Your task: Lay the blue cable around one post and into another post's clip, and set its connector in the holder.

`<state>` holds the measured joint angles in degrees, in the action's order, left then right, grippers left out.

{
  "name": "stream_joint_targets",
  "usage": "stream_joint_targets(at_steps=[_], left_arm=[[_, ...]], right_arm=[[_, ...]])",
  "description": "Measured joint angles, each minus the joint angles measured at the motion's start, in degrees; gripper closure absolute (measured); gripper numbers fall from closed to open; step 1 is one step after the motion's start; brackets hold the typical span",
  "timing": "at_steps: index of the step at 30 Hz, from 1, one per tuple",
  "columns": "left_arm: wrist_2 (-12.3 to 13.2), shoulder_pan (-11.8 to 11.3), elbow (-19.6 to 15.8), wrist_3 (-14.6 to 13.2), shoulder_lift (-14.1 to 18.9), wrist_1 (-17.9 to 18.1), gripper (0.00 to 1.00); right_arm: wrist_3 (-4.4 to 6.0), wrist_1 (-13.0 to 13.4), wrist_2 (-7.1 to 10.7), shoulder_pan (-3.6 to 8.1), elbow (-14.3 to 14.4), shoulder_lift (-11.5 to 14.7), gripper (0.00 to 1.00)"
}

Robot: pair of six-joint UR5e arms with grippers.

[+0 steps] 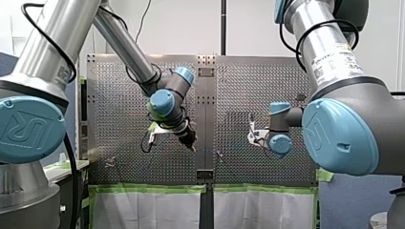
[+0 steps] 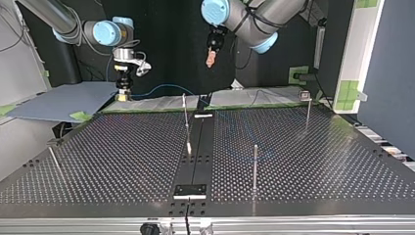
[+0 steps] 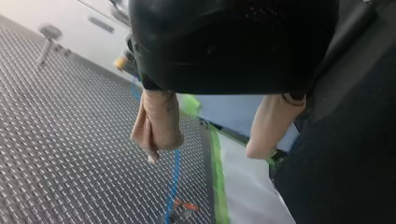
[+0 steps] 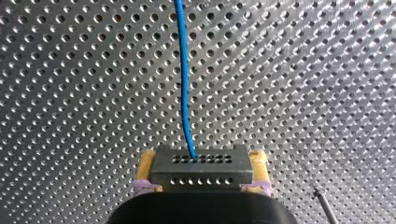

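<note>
In the right wrist view my right gripper has its yellow pads shut on a grey metal connector with rows of holes. The blue cable runs out of the connector, straight ahead over the perforated table. In the top view my right gripper hangs at the far left edge of the table, and the blue cable arcs away from it. My left gripper hovers high above the far middle. Its beige pads stand open and hold nothing. The blue cable lies below them.
Thin posts stand on the table: one near the middle, one nearer the camera, one topped by a small block at the far right. A small orange-marked piece sits by the cable. Green tape edges the table.
</note>
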<state>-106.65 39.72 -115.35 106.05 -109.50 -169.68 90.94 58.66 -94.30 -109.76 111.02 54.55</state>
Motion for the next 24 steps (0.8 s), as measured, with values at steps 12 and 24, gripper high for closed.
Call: stream_joint_targets(at_steps=[12, 24], left_arm=[[-1.76, 0.08, -2.03, -1.96, -1.95, 5.84, 0.00], [-0.99, 0.64, -1.95, 1.38, -3.62, 11.95, 0.00]], right_arm=[[0.81, 2.10, 2.22, -2.87, 1.97, 0.00, 1.00], [0.91, 1.06, 2.18, -5.50, 2.22, 0.61, 1.00]])
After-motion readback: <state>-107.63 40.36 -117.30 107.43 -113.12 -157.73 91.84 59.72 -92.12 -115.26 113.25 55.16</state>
